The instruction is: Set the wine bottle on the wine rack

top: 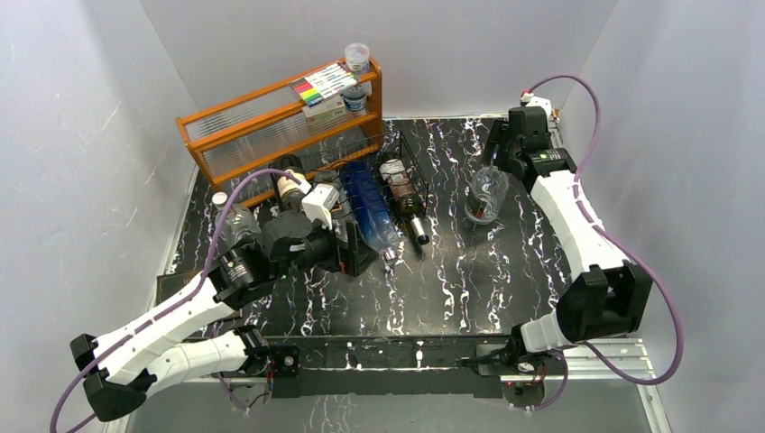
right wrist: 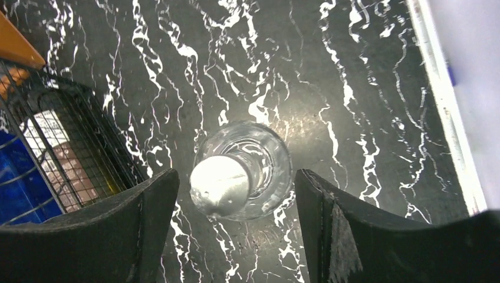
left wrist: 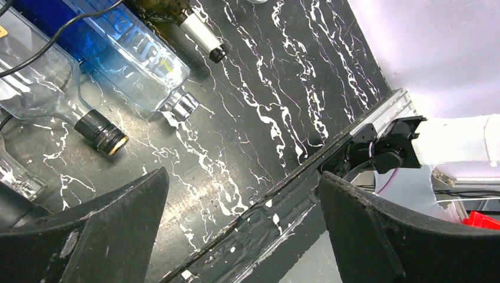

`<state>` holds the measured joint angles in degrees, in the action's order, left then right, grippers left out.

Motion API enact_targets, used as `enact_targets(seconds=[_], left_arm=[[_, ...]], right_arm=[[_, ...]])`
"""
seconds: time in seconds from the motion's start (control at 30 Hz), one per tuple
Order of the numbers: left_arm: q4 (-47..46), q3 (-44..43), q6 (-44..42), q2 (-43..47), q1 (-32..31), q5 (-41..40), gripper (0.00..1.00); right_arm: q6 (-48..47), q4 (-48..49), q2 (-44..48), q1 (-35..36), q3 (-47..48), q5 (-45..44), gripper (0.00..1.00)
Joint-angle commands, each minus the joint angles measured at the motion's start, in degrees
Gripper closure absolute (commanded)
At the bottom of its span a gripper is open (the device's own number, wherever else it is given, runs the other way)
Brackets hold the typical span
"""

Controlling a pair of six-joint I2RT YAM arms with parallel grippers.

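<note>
From above, we see the wine rack (top: 410, 171) at the far middle of the table (top: 469, 271), just in front of the orange shelf (top: 271, 117). A blue bottle (top: 365, 203) and a dark bottle (top: 403, 194) lie side by side in the rack, necks pointing toward the near edge. The clear wine bottle (top: 485, 194) stands upright on the table to the right of the rack, apart from it. The right gripper (top: 494, 161) hangs just beyond the bottle's far side, and the left gripper (top: 354, 245) sits at the rack's near end, just left of the blue bottle's neck. From the left wrist, we find its jaws spread wide with nothing between them, over bare table. Beyond them lie a clear bottle with a black cap (left wrist: 35, 76), the blue bottle with its silver cap, and the dark bottle's pale neck. From the right wrist, we look straight down on the clear wine bottle and its silver cap. The jaws are spread to either side of it without touching, and the rack's wire end shows at the left.
</note>
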<state>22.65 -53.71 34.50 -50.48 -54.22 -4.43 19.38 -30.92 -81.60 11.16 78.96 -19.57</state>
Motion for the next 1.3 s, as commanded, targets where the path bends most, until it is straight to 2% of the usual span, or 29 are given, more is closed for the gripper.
enact_targets(seconds=[0.0, 0.07, 0.23, 0.3, 0.4, 0.47, 0.83, 0.93, 1.27], left_arm=[[-0.25, -0.27, -1.47, 1.20, -0.22, -0.50, 0.02], [0.52, -0.22, -1.40, 1.23, -0.14, -1.59, 0.02], [1.12, -0.08, -1.35, 1.33, -0.21, -3.26, 0.02], [1.08, 0.01, -1.18, 1.40, -0.26, -3.95, 0.02], [0.38, 0.42, -2.69, 1.74, -0.26, -3.36, 0.02], [-0.25, 0.81, -3.68, 1.72, -0.21, -3.02, 0.02], [-10.26, -0.45, -9.00, -6.63, -0.27, 6.30, 0.02], [-12.84, -1.27, -8.70, -10.08, -0.24, 7.26, 0.02], [-19.21, -1.42, -4.17, -16.29, -1.02, 7.72, 0.02]], right_arm=[[-3.02, 2.32, -1.29, -0.21, -0.15, 4.84, 0.20], [-3.64, 2.08, -2.23, -0.18, 0.07, 4.52, 0.23], [-4.17, 1.22, -3.14, -0.22, 0.55, 3.38, 0.41], [-4.44, 0.79, -3.06, -0.18, 0.53, 2.70, 0.51], [-4.58, -0.59, -2.55, -0.09, 0.59, 1.99, 0.74], [-3.94, -0.23, -0.82, -0.15, -0.37, 2.08, 0.83], [4.62, -1.69, 14.62, -0.12, -7.96, 14.69, 0.87], [9.88, 1.55, 19.79, -0.13, -13.49, 17.84, 0.87], [20.49, 5.29, 28.59, -0.08, -25.76, 19.35, 0.88]])
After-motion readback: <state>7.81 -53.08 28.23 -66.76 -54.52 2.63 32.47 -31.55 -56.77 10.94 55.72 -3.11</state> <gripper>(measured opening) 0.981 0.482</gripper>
